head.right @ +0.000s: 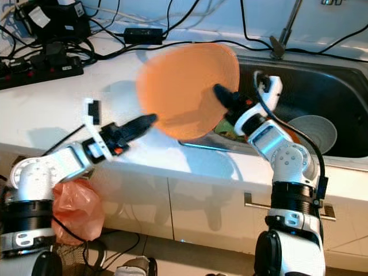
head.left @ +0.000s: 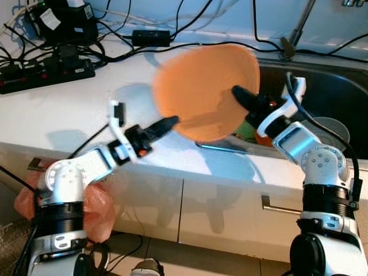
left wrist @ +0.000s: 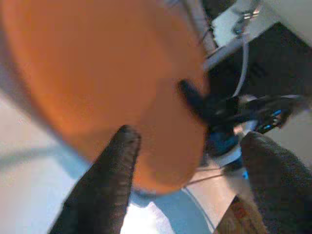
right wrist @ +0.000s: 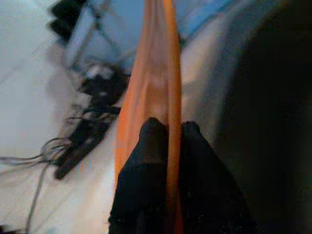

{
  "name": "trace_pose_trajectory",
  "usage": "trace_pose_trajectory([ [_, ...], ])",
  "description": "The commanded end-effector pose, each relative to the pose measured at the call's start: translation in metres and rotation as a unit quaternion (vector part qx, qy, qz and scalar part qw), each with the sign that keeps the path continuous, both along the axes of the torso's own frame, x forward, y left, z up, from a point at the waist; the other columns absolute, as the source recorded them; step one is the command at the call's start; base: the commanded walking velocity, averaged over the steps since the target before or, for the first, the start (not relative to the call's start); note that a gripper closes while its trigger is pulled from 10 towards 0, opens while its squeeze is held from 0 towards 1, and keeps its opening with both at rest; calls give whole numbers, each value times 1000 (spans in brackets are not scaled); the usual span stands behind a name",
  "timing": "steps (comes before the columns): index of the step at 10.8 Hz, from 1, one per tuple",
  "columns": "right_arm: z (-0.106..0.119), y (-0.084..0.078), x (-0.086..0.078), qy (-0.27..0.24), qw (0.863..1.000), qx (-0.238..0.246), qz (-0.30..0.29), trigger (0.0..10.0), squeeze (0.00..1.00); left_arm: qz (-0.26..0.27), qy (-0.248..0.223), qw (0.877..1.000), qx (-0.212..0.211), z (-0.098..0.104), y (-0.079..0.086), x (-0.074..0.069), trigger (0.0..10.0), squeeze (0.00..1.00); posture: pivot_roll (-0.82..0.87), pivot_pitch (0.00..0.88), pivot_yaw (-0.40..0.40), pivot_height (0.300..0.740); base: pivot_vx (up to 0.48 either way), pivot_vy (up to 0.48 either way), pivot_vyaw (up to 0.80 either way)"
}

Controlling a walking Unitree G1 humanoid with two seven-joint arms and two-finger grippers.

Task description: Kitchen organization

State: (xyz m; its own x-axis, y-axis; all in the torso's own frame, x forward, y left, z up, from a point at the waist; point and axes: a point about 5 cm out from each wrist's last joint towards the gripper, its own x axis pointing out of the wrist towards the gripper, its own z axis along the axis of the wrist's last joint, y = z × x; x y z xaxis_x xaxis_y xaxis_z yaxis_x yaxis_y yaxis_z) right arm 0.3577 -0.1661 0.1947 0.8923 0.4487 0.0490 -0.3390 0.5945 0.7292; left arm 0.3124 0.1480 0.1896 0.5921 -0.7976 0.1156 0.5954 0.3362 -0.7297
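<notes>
Two black fingers of the right gripper (head.left: 240, 96) are clamped on the rim of the orange plate (head.left: 204, 89), which is held on edge above the worktop (head.left: 69, 115) at the sink's (head.left: 322, 92) left edge. The left gripper (head.left: 167, 123), fingers spread, is pointed at the plate's lower left rim, near it; contact cannot be judged.

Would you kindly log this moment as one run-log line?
right gripper: shut on orange plate, held over counter edge beside sink | left gripper: open, fingertips at plate's near rim
</notes>
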Motion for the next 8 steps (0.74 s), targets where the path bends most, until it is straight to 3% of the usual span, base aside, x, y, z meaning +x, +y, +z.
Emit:
trace_pose_trajectory([
  [1,4,-5,3,-5,1000,-8,-19,0,0,-17,-21,1000,-4,8,-2,-1,10000,1000,151,72,-12,740,0,0,0],
  [3,3,-12,7,2,999,-10,-51,0,0,-20,-41,998,36,8,-5,-3,10000,1000,153,70,-12,740,0,0,0],
  [5,-2,-30,15,23,991,0,-133,0,0,-39,-80,988,128,1,-13,-8,10000,1000,156,71,-10,740,0,0,0],
  [8,-14,-53,19,58,974,-1,-219,0,0,-47,-118,970,208,-6,-19,-11,10000,1000,156,78,-7,740,0,0,0],
])
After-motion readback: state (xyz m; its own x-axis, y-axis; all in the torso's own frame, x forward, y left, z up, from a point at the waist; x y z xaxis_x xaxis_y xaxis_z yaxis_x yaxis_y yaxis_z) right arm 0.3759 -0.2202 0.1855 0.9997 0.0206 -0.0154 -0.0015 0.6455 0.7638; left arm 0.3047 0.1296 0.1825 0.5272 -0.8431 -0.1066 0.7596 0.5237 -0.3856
